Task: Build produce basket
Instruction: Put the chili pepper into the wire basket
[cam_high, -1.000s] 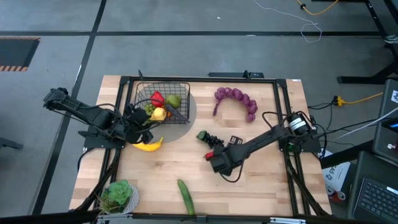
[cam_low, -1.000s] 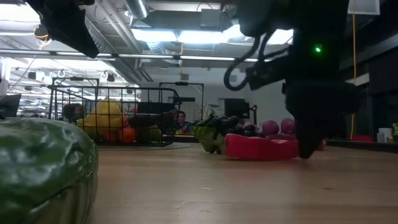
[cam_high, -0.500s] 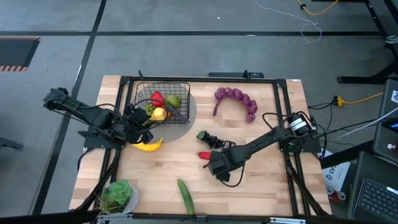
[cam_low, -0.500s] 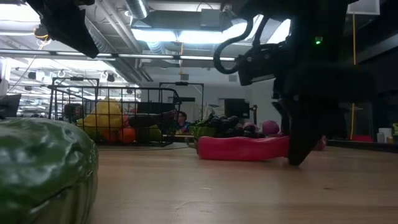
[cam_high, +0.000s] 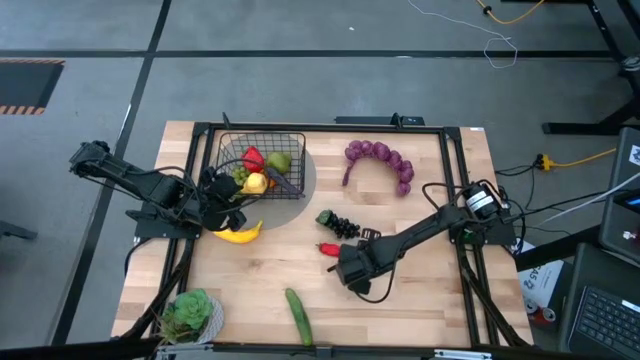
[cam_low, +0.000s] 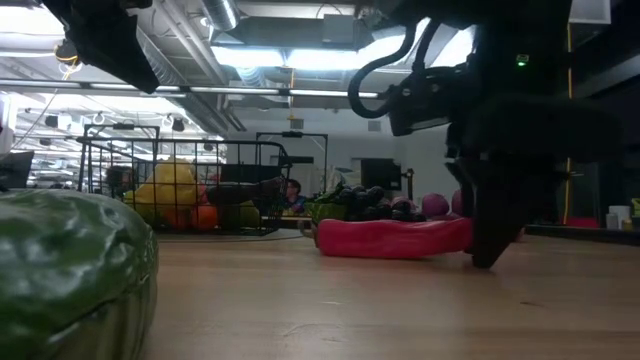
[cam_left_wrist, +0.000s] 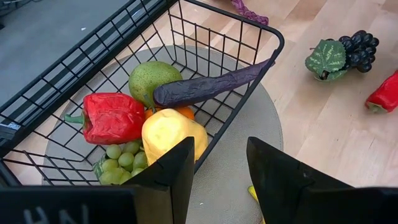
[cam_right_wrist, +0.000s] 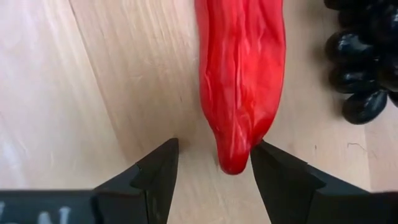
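basket partly filled — banana, dark grapes, cucumber left; right claw wide around the chili, left claw open, empty.

Dark grapes just beside chili; bare table on its other side
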